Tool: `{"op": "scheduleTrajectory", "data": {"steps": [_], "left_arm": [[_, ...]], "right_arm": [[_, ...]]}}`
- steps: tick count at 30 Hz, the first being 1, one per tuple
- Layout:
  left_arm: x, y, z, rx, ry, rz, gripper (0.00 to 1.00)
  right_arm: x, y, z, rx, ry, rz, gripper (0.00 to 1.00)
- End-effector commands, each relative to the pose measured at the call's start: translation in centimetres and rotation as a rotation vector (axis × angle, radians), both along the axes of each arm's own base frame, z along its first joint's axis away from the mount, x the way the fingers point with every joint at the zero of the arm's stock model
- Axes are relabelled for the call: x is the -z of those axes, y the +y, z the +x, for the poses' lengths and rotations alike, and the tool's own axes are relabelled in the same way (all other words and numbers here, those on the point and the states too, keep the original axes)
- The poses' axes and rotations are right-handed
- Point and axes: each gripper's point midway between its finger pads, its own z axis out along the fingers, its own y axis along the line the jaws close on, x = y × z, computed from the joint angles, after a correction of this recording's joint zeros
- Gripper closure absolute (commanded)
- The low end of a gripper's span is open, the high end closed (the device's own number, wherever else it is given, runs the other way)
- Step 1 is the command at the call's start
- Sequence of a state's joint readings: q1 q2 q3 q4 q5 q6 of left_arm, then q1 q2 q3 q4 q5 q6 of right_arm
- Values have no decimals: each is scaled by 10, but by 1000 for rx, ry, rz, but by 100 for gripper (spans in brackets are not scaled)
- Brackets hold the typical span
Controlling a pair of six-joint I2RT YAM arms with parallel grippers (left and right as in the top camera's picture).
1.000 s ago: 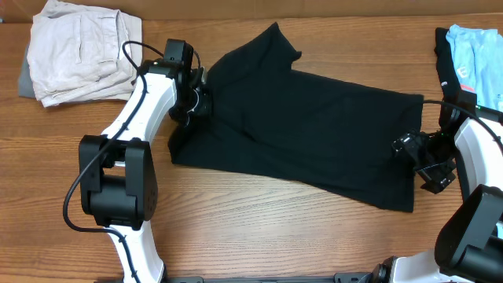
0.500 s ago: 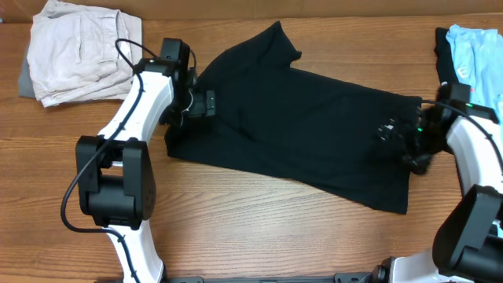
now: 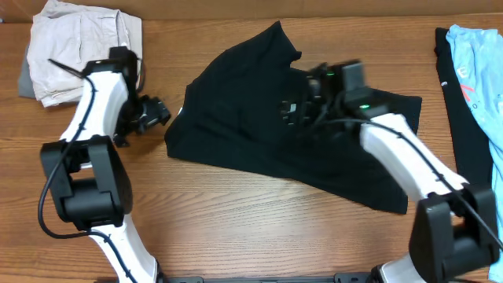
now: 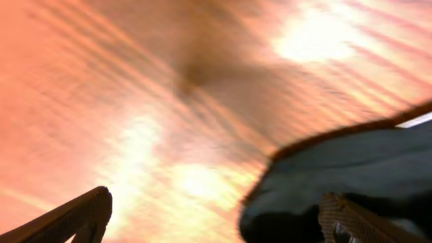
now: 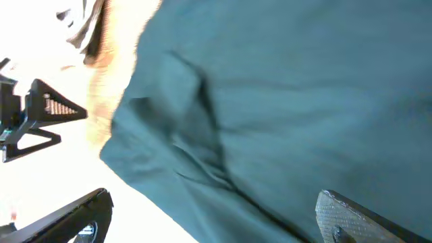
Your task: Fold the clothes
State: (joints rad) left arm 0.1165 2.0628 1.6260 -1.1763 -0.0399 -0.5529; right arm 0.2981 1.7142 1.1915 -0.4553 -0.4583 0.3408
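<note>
Both tools stand open, fingers wide apart with nothing between them. Your left tool (image 3: 153, 114) is over bare worktop (image 3: 251, 236), just off the 9 o'clock edge of the black T-shirt (image 3: 236, 126). Your right tool (image 3: 297, 110) hangs over the shirt's middle. The black T-shirt lies spread and rumpled at the worktop's centre, with a beige folded garment (image 3: 75, 47) at 10 o'clock and a light-blue shirt (image 3: 479, 55) at 2 o'clock.
</note>
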Motion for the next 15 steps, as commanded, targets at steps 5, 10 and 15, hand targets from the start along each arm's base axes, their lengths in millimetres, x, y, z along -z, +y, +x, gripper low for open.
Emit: {"op": "scheduleTrajectory", "data": {"steps": [5,10,15], "left_arm": [[-4,12,-4,-46,18,11,0],[-4,12,-6,-45,22,11,0],[-4,12,-5,-45,19,12,0]], "right_arm": [[49,41,8,-45,7,-114,0],[62,50,19,-149,-68,-277,4],[62,69,20,-207,-100,-300,4]]}}
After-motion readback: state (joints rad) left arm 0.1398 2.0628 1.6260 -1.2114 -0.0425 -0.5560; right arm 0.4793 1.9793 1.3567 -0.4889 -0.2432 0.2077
